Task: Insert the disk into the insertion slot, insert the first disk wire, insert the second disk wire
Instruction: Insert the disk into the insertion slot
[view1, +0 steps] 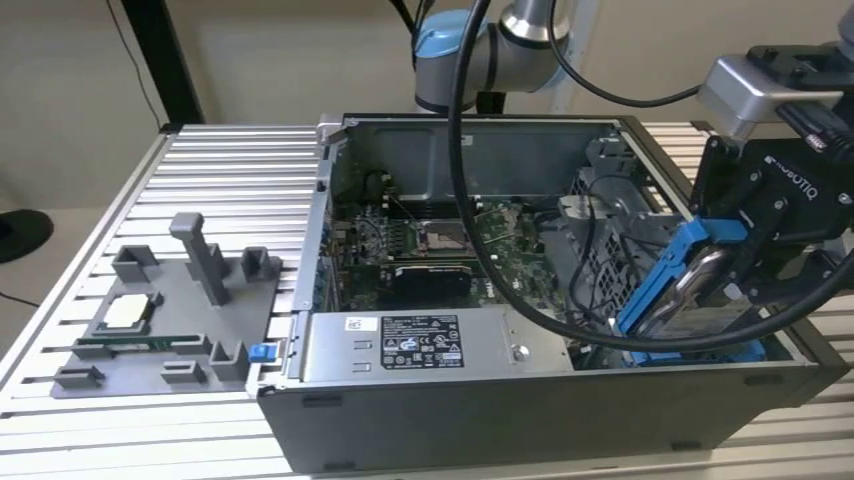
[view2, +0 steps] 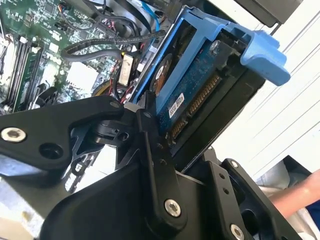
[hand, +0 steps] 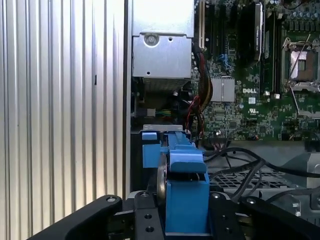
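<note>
I'm watching the black two-finger gripper (view1: 717, 272) clamping tight on the flat silver hard disk in its bright blue plastic frame (view1: 674, 292). The disk's held tilted with its lower end inside the open grey computer case (view1: 534, 395), at the end with the grey sheet-metal drive bay (view1: 621, 255), not seated yet.

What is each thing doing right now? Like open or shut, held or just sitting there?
claw: shut on the disk.
disk: held tilted with its lower end inside the open case, no wire in its connector.
computer case: lying on its side, open on top.
grey tray: resting on the table beside the case.
</note>
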